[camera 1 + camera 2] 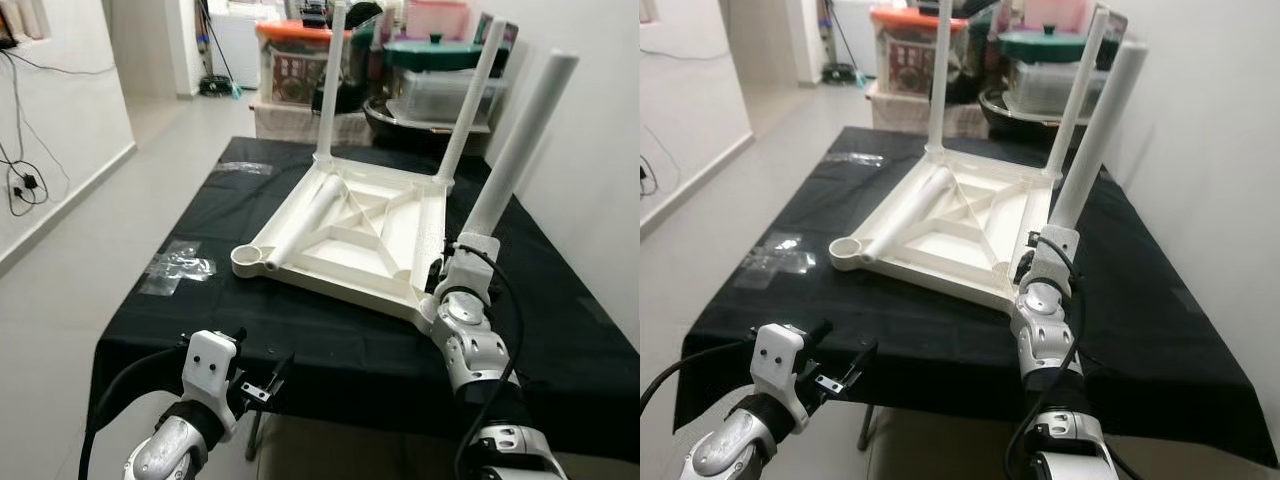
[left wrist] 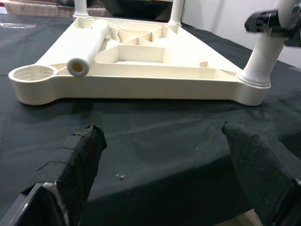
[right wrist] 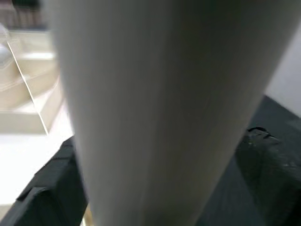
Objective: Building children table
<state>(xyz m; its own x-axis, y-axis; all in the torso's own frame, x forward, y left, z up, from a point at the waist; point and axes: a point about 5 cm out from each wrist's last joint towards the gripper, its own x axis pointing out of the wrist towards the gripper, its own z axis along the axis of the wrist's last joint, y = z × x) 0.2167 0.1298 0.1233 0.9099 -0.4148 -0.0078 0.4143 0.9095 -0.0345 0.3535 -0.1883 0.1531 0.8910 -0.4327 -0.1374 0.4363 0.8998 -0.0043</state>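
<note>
- While the left end effector (image 1: 262,385) hangs just off the near edge of the counter (image 1: 300,340), its two black fingers (image 2: 77,165) stand apart with nothing between them, pointing toward the children table top (image 1: 350,235).
- On the black cloth near the left edge of the counter lies a crumpled clear plastic wrap (image 1: 180,267), and a second piece of clear wrap (image 1: 243,167) lies on the black cloth at the far left corner.
- At the near left corner of the cream table top sits an unfilled round socket (image 1: 247,259).
- Just beside that socket, a loose leg (image 1: 305,220) lies inside the ribbed underside, one end pointing at the near edge.
- Two fitted legs (image 1: 331,80) stand upright at the far corners of the upside-down top, which rests on the counter's middle.
- At the near right corner, a third leg (image 1: 520,145) rises tilted to the right from its socket.
- Low on this leg, the right end effector (image 1: 447,268) is clamped around it, one black finger (image 3: 51,183) on each side of the white tube.
- Behind the counter stand stacked storage boxes (image 1: 300,60).
</note>
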